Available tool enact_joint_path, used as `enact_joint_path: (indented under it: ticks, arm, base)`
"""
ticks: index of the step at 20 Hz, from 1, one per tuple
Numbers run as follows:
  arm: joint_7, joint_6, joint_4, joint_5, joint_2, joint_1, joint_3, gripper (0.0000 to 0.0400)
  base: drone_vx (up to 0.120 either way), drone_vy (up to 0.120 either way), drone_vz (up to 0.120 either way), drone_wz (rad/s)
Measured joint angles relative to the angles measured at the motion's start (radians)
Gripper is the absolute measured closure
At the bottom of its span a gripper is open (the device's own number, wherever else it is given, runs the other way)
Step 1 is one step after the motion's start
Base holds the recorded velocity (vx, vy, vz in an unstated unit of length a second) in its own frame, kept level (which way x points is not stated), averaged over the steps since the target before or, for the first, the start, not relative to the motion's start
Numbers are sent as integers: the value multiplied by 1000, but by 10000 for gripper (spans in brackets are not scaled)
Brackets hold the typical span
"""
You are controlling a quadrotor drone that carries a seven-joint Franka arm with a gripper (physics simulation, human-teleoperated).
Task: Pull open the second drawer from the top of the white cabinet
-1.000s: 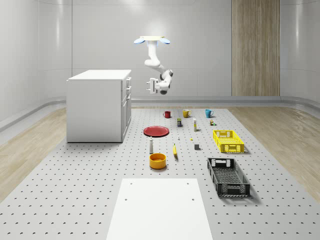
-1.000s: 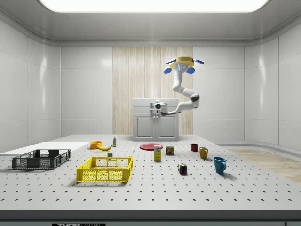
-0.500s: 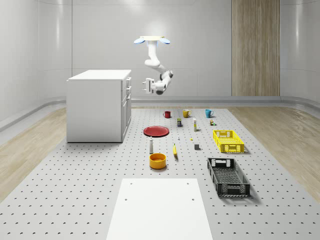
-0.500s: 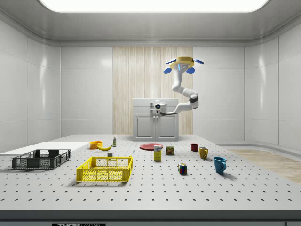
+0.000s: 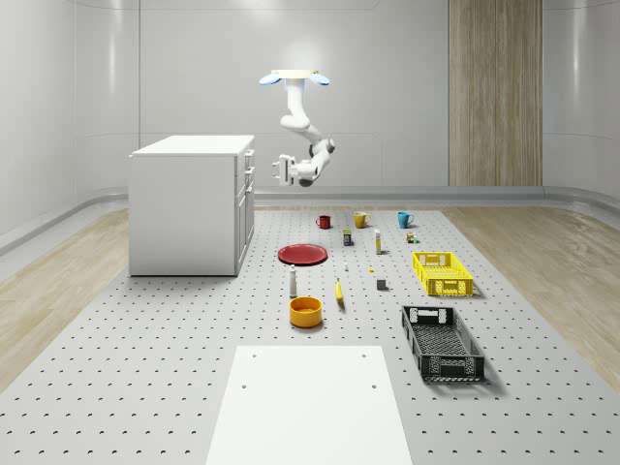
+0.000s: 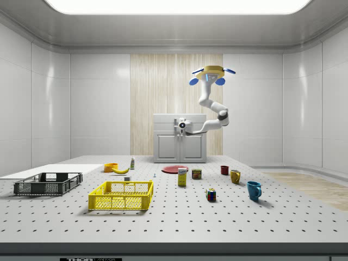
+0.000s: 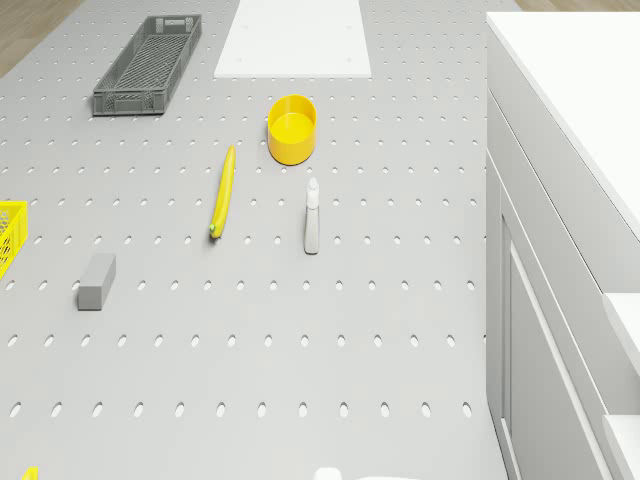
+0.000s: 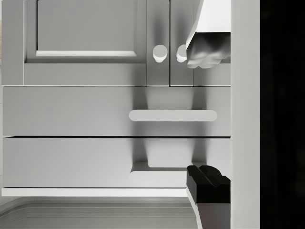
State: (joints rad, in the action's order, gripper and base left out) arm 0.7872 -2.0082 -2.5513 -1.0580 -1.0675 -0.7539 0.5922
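Hovering high above the perforated table [image 5: 145, 368], your drone [image 5: 294, 77] sits in the air off the front of the white cabinet [image 5: 189, 208], with the arm bent down and toward that front. Your claw [image 5: 279, 169] hangs level with the drawers and just short of them, not touching. Its two fingers [image 8: 208, 183] stand wide apart, with nothing between them.

Straight ahead of the claw in the wrist view you have the cabinet face: the second drawer's bar handle [image 8: 172, 115] lies between the fingers' line, the top drawer's handle [image 8: 159, 174] sits just beside the dark fingertip, and the two round door knobs [image 8: 160, 53] are beyond the other finger. Both drawers sit flush and closed.

Well below the claw, on the table, you see a red plate [image 5: 303, 254], a white bottle [image 7: 312, 216], a banana [image 7: 223, 191] and a yellow bowl [image 7: 291, 128].
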Motion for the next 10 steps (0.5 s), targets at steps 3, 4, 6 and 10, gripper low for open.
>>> enact_joint_path:
  ticks: [3,4,6,10]
  arm:
    - [-5,-22,1,-26,13,-11,-24,100]
    - [-8,-30,1,-36,17,-15,-33,100]
    - [-15,-48,0,-58,28,-23,-51,100]
    - [-34,-84,0,-106,53,-40,-89,100]
  base:
    - [0,0,0,0]
    - [0,0,0,0]
    - [0,0,0,0]
    - [0,0,0,0]
